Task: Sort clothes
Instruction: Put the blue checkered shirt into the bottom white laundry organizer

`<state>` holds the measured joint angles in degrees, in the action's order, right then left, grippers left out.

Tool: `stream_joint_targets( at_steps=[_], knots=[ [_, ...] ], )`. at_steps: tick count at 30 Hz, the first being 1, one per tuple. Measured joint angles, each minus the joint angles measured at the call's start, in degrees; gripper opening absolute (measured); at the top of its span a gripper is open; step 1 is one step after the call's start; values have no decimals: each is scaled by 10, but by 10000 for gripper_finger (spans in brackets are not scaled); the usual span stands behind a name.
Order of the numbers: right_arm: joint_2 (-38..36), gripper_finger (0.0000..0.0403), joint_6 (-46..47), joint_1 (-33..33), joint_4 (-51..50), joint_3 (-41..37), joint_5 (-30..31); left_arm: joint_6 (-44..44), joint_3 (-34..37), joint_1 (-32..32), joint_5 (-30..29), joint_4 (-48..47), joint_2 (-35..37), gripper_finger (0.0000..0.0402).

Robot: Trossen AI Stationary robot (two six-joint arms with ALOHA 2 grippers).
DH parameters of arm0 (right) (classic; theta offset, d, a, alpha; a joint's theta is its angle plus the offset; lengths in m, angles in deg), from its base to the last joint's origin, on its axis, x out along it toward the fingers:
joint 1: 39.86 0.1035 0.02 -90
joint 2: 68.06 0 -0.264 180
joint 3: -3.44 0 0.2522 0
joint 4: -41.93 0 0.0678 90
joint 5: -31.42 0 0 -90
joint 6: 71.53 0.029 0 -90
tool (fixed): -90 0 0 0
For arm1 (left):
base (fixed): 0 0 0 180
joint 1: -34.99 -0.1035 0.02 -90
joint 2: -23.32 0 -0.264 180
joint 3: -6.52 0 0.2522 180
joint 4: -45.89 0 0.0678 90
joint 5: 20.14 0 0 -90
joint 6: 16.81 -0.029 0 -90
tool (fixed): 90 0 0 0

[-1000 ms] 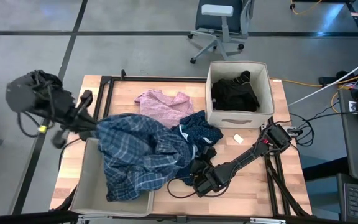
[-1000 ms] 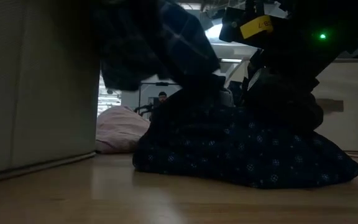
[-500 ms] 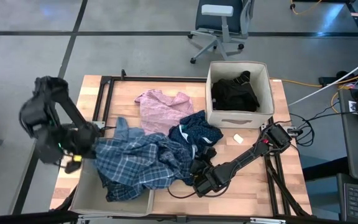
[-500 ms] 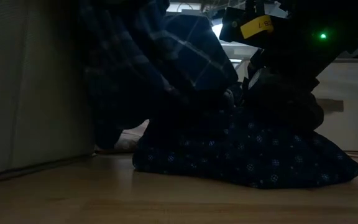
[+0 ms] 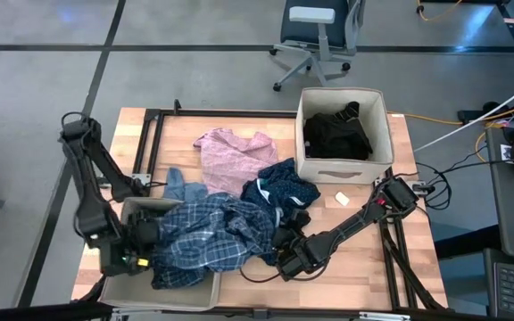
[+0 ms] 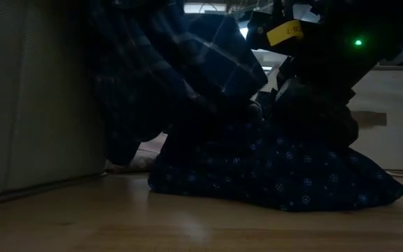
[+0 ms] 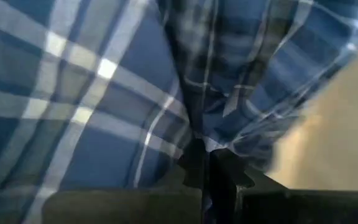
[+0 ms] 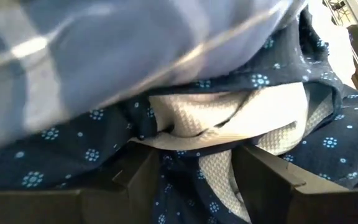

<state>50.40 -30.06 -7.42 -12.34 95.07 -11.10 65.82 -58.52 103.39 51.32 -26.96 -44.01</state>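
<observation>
The blue-white plaid shirt (image 5: 212, 241) lies bunched from the near-left beige bin (image 5: 119, 214) across to the dark-blue dotted garment (image 5: 284, 187), with its right part draped over that garment. My left gripper (image 5: 141, 242) is low in that bin and shut on the shirt. My right gripper (image 5: 286, 245) is open at the dotted garment's near side. Its fingers stand on either side of a fold of dotted cloth (image 8: 185, 155) and white waffle cloth (image 8: 229, 124). The pink patterned top (image 5: 232, 152) lies flat at the far middle. Black pieces (image 5: 337, 134) lie in the far-right bin (image 5: 306, 165). My left gripper pinches a bunched fold of the plaid shirt (image 7: 199, 127) between its two shut fingers, several layers gathered. The cloth near the hold sits in the bin, and the rest trails slack toward the table's right. My right gripper: I cannot tell whether its open fingers (image 8: 132, 177) touch the dotted cloth between them.
A small white item (image 5: 342, 198) lies on the table in front of the far-right bin. In the low view the near-left bin's wall (image 6: 40, 98) stands at the left. Cables run along the table's right edge (image 5: 418, 187). An office chair (image 5: 315, 36) stands beyond the table.
My left gripper has gone down and toward the table's near edge into the near-left bin, still shut on the plaid shirt. The shirt, first held up and spread, has dropped and gathered leftward. Its right part stays over the dotted garment.
</observation>
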Motion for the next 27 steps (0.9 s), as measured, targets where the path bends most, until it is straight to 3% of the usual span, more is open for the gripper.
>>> stream_joint_targets(
  at_steps=[6, 10, 16, 20, 27],
  knots=[
    [0, 198, -1, -3, 2, 0, -6, 90, 88, -8, 13, 55, -17, 1],
    [0, 198, 0, -3, 2, 0, -6, 92, 116, -15, 17, 76, -16, 14],
    [0, 198, 0, -3, 2, 0, -6, 112, 121, -19, 31, 80, -11, 105],
    [0, 198, -2, -3, 2, 0, -6, 93, 104, -24, 82, 79, 13, 166],
    [0, 198, -13, -3, 1, 0, -6, 103, 33, -32, 110, 68, 111, 197]
  ],
)
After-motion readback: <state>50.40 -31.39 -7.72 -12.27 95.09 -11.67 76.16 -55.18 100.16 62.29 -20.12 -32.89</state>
